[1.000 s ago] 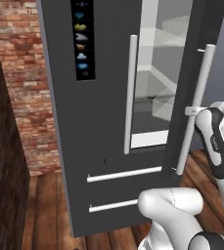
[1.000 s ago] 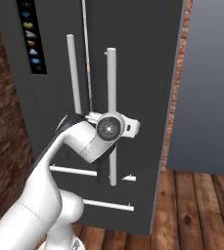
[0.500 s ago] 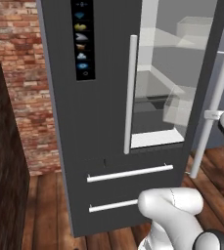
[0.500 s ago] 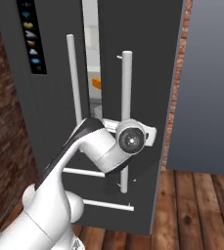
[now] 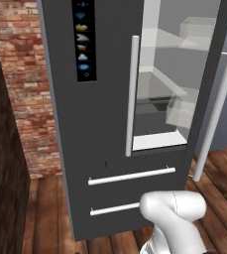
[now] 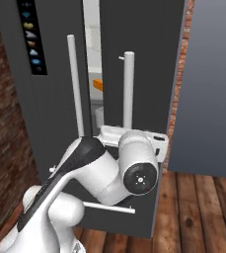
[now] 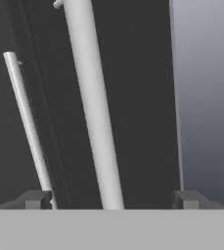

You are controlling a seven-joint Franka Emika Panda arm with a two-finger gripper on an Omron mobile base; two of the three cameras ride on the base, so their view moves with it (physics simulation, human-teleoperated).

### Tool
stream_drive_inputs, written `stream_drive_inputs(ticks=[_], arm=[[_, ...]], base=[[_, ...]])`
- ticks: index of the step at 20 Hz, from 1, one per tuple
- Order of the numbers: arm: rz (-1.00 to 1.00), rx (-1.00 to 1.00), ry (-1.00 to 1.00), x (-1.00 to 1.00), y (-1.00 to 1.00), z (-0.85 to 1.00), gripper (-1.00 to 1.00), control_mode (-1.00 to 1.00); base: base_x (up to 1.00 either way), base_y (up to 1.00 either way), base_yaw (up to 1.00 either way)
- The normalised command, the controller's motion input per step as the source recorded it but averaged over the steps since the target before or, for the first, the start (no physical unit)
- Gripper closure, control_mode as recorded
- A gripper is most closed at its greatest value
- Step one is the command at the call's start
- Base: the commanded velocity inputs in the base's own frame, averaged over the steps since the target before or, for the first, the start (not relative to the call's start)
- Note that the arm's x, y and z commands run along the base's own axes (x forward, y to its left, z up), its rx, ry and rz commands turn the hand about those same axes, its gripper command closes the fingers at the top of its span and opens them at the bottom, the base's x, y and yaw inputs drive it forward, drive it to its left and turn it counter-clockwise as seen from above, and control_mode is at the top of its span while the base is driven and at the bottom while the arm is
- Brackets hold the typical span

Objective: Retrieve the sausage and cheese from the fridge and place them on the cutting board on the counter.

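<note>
The dark grey fridge (image 5: 100, 124) stands in front of me with its right door (image 6: 144, 59) swung partly open. White walls and glass shelves (image 5: 164, 99) show inside. My gripper (image 7: 112, 199) is open, and the right door's long white bar handle (image 7: 96, 122) is clear of its two fingertips (image 7: 37, 199). In the right base view the gripper (image 6: 128, 129) is drawn back from that handle (image 6: 128, 84). A small orange thing (image 6: 98, 85) shows through the door gap; I cannot tell what it is. The cutting board and counter are out of view.
The left door's handle (image 5: 132, 94) and two drawer handles (image 5: 132, 176) face me. A brick wall (image 5: 28, 99) lies left of the fridge, with a dark panel (image 5: 1, 173) at the near left. A tall grey panel (image 6: 213, 89) stands right of the fridge, above the wooden floor (image 6: 193, 212).
The right fridge door has swung further open, mostly in the first half second, its handle moving right with my hand. The wrist has dropped lower and nearer the base.
</note>
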Motion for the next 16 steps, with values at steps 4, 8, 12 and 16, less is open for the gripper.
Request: stream_drive_inputs(ticks=[4,8,12,16], arm=[[0.00,-0.26,-0.13,-0.96,0.94,0.39,-1.00,-1.00],[0.00,-0.76,0.03,-0.35,1.00,-0.15,-1.00,-1.00],[0.00,-0.87,0.16,0.00,1.00,-0.32,-1.00,-1.00],[0.00,-0.80,0.27,0.08,1.00,-0.26,-1.00,-1.00]], base=[[0.00,0.00,0.00],[0.00,0.00,0.00],[0.00,0.00,0.00],[0.00,0.00,0.00]])
